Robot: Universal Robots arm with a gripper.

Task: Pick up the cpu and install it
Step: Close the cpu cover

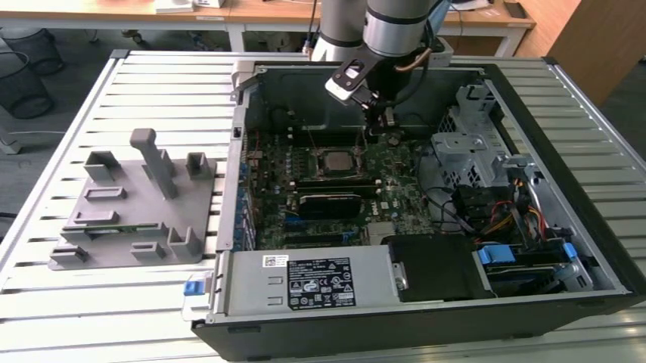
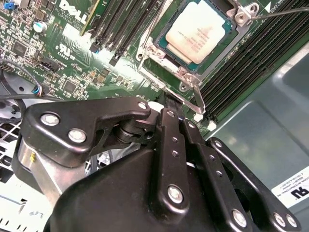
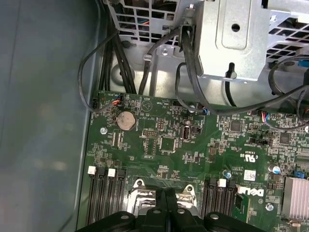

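Claw (image 2: 171,104) is pinched shut on nothing, hovering just beside the socket (image 2: 150,51) where the cpu (image 2: 198,31) already sits. I judge seating done; securing it calls for gentle pressure at the lever (image 2: 195,96).

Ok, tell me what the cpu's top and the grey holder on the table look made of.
The cpu: top looks like metal, pale silvery with a soft sheen; rim beneath dark green, likely circuit board. The grey holder: probably plastic, uniformly dull grey, no glint, blocky posts.
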